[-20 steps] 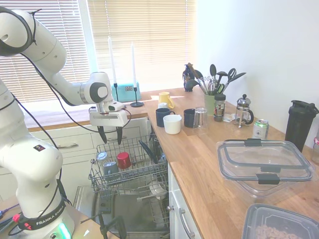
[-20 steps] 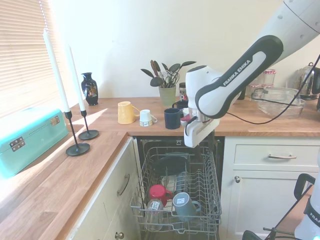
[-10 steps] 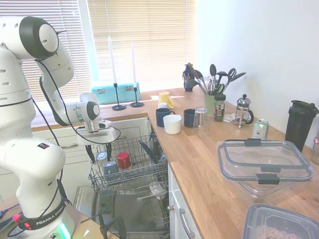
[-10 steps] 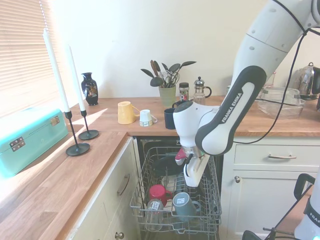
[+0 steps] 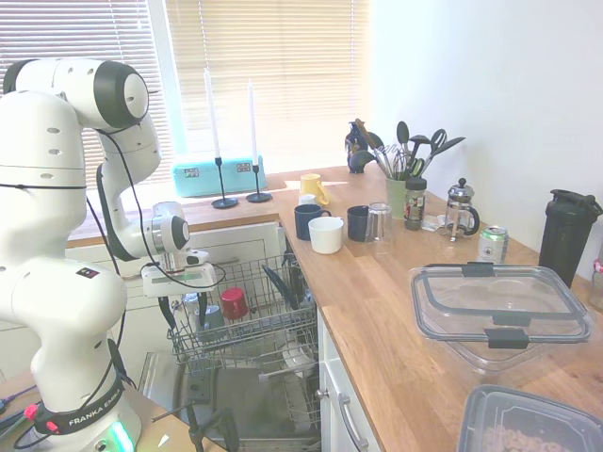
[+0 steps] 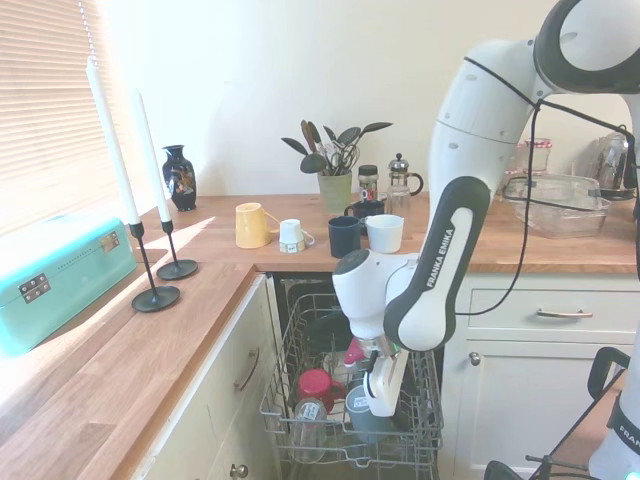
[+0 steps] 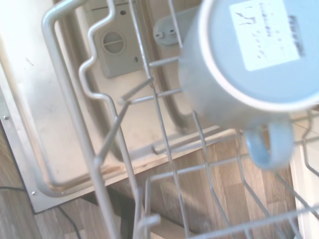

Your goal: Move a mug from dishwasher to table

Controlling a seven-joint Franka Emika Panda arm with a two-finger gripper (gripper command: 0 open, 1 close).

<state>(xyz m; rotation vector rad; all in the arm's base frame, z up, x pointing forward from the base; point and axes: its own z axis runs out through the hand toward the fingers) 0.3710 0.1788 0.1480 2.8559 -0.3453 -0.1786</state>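
Note:
The grey-blue mug stands upside down in the dishwasher's wire rack, a white sticker on its base and its handle pointing sideways. In the first exterior view the mug sits at the rack's near-left corner, beside a red mug. My gripper is low at that corner, open, its fingers reaching down just beside the mug and holding nothing. In the second exterior view the gripper hides part of the mug. The wooden table runs along the right.
The dishwasher door lies open below the rack. On the countertop stand navy mugs, a white mug, a yellow mug, candlesticks, a teal box and clear plastic containers.
The arm has come down from above the rack to its near-left corner, bringing the open gripper next to the grey-blue mug. The mugs have not moved.

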